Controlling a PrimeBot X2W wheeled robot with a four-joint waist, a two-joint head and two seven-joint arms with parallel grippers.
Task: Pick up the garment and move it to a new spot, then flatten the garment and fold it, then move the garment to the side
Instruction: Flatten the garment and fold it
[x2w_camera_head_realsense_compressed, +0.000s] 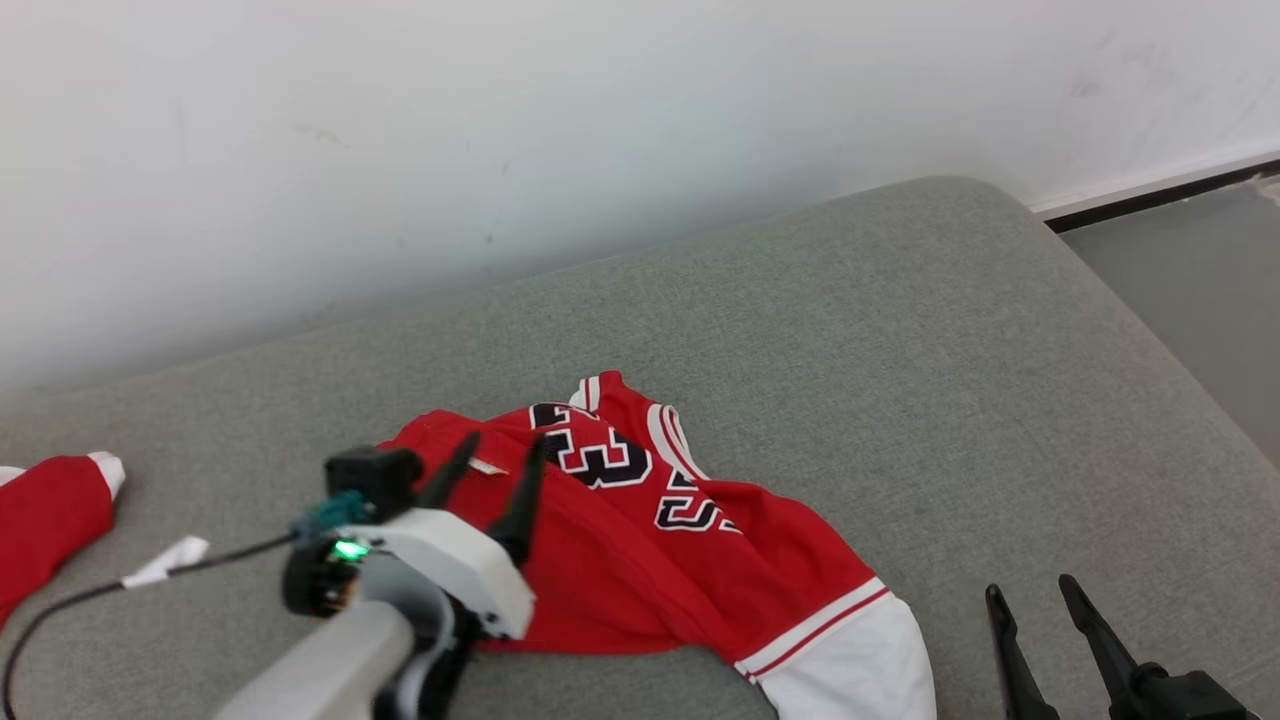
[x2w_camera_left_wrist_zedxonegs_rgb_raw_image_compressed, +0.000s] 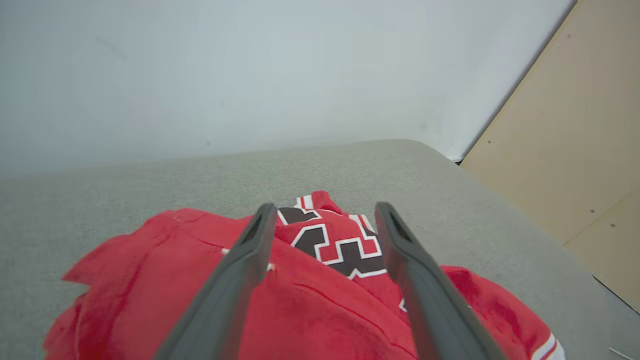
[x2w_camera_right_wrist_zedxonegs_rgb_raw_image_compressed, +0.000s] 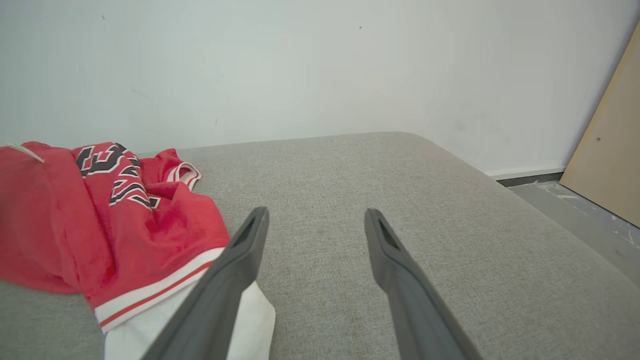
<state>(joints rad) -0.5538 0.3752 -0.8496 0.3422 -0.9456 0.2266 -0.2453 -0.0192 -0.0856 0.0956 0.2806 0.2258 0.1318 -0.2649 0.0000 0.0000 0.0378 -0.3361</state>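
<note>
The garment (x2w_camera_head_realsense_compressed: 650, 540) is a red jersey with black-and-white lettering and a white hem, lying crumpled on the grey cushion (x2w_camera_head_realsense_compressed: 900, 350). My left gripper (x2w_camera_head_realsense_compressed: 500, 455) hovers open over the garment's left part, fingers spread with nothing between them. From the left wrist the garment (x2w_camera_left_wrist_zedxonegs_rgb_raw_image_compressed: 310, 305) spreads under the open left gripper (x2w_camera_left_wrist_zedxonegs_rgb_raw_image_compressed: 325, 212). My right gripper (x2w_camera_head_realsense_compressed: 1030, 590) stands open at the lower right, just right of the white hem. In the right wrist view the garment (x2w_camera_right_wrist_zedxonegs_rgb_raw_image_compressed: 100, 210) lies to the left, its white hem under the left finger of that gripper (x2w_camera_right_wrist_zedxonegs_rgb_raw_image_compressed: 315, 215).
A second red and white cloth (x2w_camera_head_realsense_compressed: 50, 510) lies at the cushion's far left. A black cable with a white tag (x2w_camera_head_realsense_compressed: 165, 562) trails from my left wrist. A white wall backs the cushion; grey floor (x2w_camera_head_realsense_compressed: 1200, 290) and a tan board (x2w_camera_right_wrist_zedxonegs_rgb_raw_image_compressed: 610, 150) lie to the right.
</note>
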